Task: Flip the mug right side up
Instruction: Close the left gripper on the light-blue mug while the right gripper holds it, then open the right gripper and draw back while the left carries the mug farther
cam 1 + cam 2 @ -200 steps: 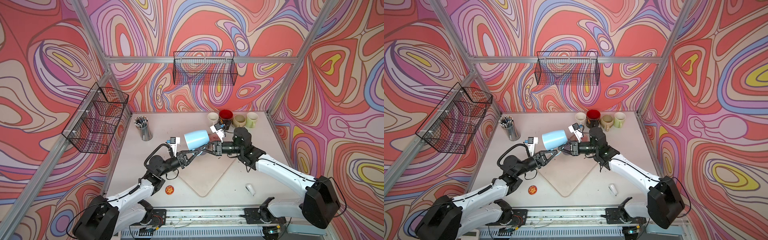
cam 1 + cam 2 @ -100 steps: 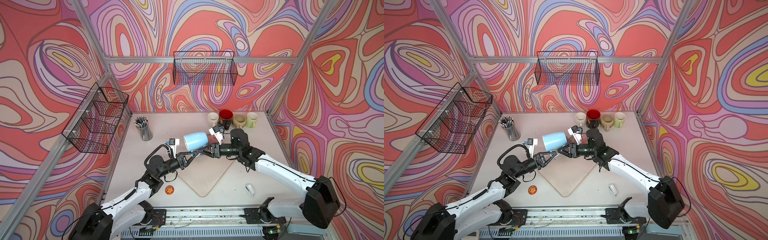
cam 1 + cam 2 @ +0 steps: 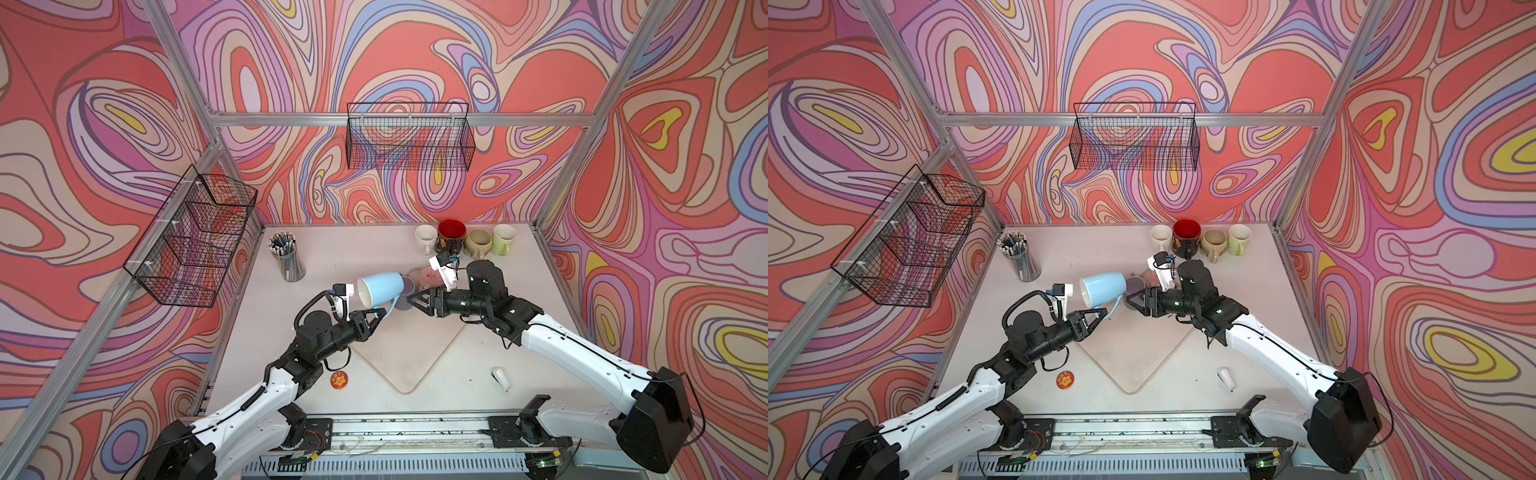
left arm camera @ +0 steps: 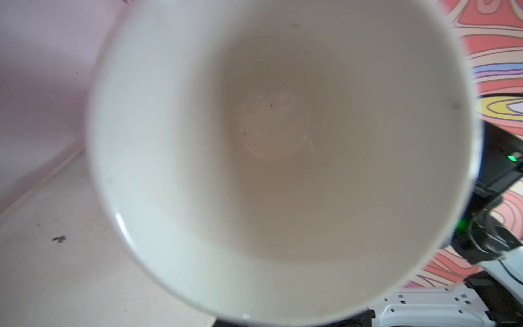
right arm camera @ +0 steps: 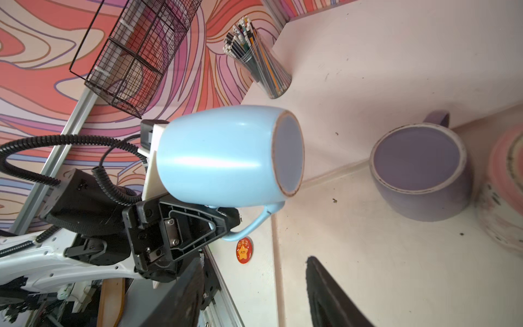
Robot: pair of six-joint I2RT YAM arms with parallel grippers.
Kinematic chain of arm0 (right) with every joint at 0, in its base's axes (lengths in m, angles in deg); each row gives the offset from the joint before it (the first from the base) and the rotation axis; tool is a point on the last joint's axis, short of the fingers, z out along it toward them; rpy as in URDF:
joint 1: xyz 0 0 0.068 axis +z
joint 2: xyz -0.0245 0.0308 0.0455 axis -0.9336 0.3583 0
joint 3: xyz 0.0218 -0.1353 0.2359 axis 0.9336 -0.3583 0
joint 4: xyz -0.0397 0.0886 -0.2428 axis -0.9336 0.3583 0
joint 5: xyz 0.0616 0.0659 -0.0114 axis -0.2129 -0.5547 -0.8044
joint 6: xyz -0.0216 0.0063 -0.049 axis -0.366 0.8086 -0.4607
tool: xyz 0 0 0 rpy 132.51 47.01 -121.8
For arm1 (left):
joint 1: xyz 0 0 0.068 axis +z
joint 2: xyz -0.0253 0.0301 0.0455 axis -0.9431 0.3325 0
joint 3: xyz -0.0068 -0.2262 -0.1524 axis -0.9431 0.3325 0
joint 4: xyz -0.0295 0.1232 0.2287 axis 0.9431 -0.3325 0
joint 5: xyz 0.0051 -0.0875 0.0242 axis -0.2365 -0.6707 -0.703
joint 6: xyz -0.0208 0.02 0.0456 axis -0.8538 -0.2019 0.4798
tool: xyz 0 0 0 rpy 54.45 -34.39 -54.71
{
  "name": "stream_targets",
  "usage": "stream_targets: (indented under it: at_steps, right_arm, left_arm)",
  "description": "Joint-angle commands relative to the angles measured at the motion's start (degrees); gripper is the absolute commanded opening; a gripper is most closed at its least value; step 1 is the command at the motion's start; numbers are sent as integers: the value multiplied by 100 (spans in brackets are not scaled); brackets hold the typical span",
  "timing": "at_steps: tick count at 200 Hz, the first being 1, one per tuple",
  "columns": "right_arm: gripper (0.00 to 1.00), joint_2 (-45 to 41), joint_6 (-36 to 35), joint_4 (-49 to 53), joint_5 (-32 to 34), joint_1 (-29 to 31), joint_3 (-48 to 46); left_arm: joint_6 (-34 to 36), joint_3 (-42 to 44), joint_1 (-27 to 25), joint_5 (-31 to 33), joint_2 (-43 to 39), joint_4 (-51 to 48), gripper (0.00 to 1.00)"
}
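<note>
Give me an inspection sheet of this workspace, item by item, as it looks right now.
Surface: pale table, beige diamond-shaped mat.
Job's things: light blue ceramic mug airborne on its side.
Clutter: upside-down purple mug, pink mug, row of four upright mugs, clear pen cup, red star badge, small white object.
Claws: left claw shut on the mug's handle; right claw open, clear of it.
Cables: black coiled cable on the left arm.
Surroundings: two black wire baskets on swirl-patterned walls.
</note>
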Motion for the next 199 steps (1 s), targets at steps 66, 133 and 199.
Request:
stream_targets:
  at_steps: [66, 133, 199]
  right_arm:
    - [65, -575, -630, 750, 2108, -12, -255]
    - [98, -1295, -966, 198, 2778, -16, -1010]
    - [99, -1393, -905, 122, 4121, -9, -1374]
  left_arm:
    - [846, -1766, 4, 812, 436, -1781, 0]
    - [1707, -4184, 29, 1219, 1709, -4212, 0]
    - [2351, -6385, 230, 1422, 3376, -6172, 0]
